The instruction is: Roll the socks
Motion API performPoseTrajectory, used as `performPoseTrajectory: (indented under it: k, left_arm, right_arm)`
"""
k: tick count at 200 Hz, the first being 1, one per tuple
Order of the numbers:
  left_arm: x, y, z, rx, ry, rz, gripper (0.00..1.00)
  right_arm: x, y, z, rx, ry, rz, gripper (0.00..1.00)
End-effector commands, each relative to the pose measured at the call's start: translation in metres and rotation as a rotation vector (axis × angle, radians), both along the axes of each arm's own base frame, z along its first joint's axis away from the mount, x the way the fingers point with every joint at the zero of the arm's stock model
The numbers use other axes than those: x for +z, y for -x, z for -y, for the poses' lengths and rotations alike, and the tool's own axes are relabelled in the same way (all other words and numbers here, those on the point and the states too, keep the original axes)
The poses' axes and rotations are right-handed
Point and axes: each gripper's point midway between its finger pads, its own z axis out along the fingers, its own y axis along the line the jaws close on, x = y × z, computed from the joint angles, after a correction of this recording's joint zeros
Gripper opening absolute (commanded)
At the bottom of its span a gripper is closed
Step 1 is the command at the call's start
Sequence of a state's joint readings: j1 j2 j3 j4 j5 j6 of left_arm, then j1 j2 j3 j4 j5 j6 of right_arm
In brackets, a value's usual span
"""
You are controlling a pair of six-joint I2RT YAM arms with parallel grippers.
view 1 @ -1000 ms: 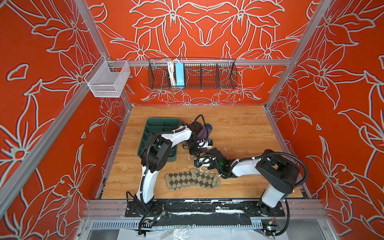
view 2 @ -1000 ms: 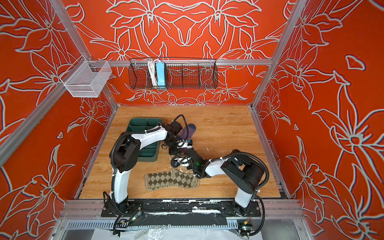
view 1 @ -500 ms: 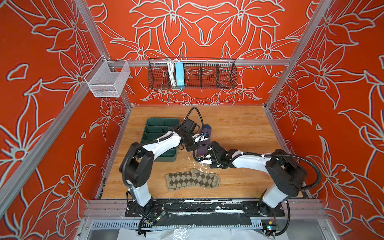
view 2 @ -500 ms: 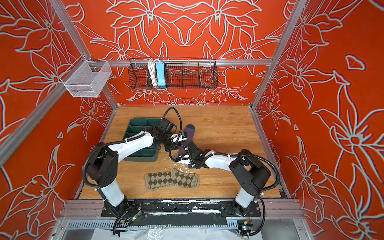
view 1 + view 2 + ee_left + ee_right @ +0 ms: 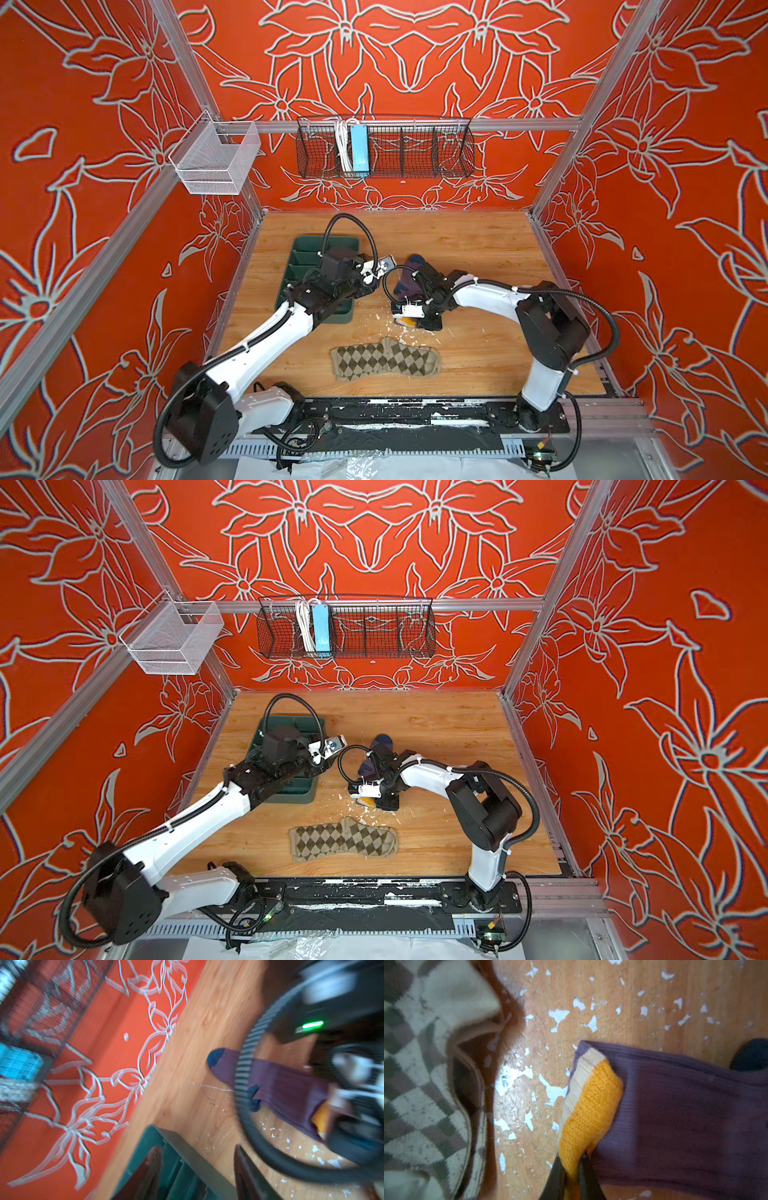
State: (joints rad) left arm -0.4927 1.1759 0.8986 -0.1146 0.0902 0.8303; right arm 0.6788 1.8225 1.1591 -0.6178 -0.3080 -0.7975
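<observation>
The purple sock [image 5: 412, 266] [image 5: 381, 743] [image 5: 286, 1088] lies stretched on the wooden table, its navy toe toward the back, partly hidden under my right arm. My right gripper [image 5: 572, 1160] [image 5: 415, 323] is shut on the sock's mustard-yellow cuff [image 5: 591, 1105] [image 5: 405, 321] low at the table. My left gripper [image 5: 197, 1148] is open and empty, over the rim of the green tray [image 5: 187, 1151], apart from the purple sock. The argyle sock [image 5: 384, 365] [image 5: 343, 840] [image 5: 425, 1064] lies flat nearer the front edge, close to the right gripper but untouched.
The green divided tray [image 5: 303, 253] [image 5: 299, 793] sits at the table's left, under the left arm. White flakes [image 5: 512, 1078] litter the wood between the socks. A black wire basket [image 5: 384, 145] hangs on the back wall, a white mesh basket [image 5: 216, 160] on the left.
My left gripper has opened, let go of the purple sock and drawn back left over the tray. The sock has dropped flat. The right gripper has kept its hold on the cuff.
</observation>
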Motion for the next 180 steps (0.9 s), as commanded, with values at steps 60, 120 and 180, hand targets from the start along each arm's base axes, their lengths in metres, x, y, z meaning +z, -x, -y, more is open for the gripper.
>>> performPoseTrajectory:
  k: [60,120,180]
  left_arm:
    - [-0.104,0.075,0.066,-0.514,-0.466,0.078,0.71]
    - [-0.170,0.059,0.098,-0.474,-0.511,0.016,0.62]
    - [-0.205,0.030,0.093,-0.329,-0.566,0.014,0.46]
  right_arm:
    - [-0.019,-0.005,0.010,-0.035,0.059,-0.188,0.01]
    - [-0.019,-0.005,0.013,-0.041,0.045,-0.232,0.01]
    - [-0.013,0.001,0.012,-0.024,0.014,-0.280,0.01]
